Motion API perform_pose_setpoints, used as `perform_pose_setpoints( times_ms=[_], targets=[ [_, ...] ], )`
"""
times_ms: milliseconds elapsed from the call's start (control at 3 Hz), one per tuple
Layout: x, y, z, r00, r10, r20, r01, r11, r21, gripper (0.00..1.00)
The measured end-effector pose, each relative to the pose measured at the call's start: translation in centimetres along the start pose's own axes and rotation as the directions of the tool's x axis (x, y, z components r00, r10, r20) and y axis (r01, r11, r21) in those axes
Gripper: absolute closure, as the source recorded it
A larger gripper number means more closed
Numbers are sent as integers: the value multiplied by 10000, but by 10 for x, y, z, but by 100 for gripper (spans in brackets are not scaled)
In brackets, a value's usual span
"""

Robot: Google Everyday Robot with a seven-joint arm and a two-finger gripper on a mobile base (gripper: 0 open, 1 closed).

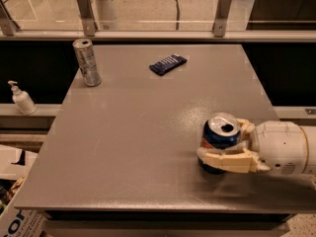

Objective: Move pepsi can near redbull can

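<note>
At the front right of the flat grey table (133, 132): a cream-coloured two-finger end effector (218, 143), entering from the right on a thick white wrist. Grips a short, wide, dark-blue pepsi can with a silver top (220, 135), with the near finger pressed along the can's front side and the far finger against its back. Held upright just above the table, close to the front right corner. Far across, at the back left corner: a tall, slim silver-grey redbull can (87, 62), upright, well apart from the pepsi can. Near the back edge, about mid-width: a flat dark-blue wrapped packet (168, 63), lying alone. Left of the table, on a lower ledge: a small white pump bottle (21, 98).
</note>
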State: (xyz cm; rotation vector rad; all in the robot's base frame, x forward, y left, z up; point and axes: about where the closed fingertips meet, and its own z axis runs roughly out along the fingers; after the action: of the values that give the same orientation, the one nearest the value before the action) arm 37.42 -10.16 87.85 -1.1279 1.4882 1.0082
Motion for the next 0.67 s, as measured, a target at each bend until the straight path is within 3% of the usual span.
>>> perform_pose_setpoints(
  times_ms=[333, 667],
  targets=[
    [-25, -24, 1, 9997, 212, 133, -216, 9993, 309, 100],
    [-78, -66, 24, 9980, 580, 266, -599, 9952, 774, 100]
  ],
)
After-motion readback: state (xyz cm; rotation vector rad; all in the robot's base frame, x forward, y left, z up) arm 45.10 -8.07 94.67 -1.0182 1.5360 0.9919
